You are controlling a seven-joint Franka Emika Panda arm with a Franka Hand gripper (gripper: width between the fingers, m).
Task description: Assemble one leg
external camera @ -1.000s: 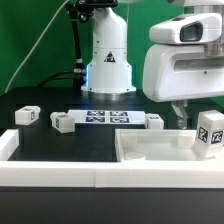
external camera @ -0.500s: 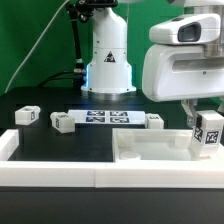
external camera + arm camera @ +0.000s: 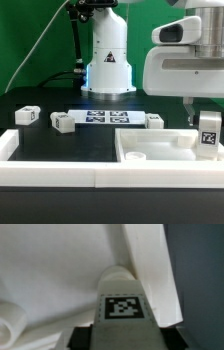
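My gripper (image 3: 207, 120) is shut on a leg (image 3: 208, 133), a small white post with a black-and-white tag, and holds it upright at the exterior view's right, over the right corner of the white tray-like tabletop (image 3: 150, 152). In the wrist view the leg (image 3: 125, 300) points down between my dark fingers (image 3: 82, 336), its far end close to the tabletop's raised rim (image 3: 150, 258). My gripper (image 3: 122, 341) fills the near edge of that view. Three more legs lie on the black table: one (image 3: 28, 116), another (image 3: 64, 122) and a third (image 3: 154, 121).
The marker board (image 3: 105, 117) lies flat between the loose legs, in front of the robot base (image 3: 108, 60). Long white border rails (image 3: 60, 180) run along the front and the left edge (image 3: 8, 145). A round boss (image 3: 12, 331) sits inside the tabletop.
The held leg has turned about its upright axis. The loose legs have not moved.
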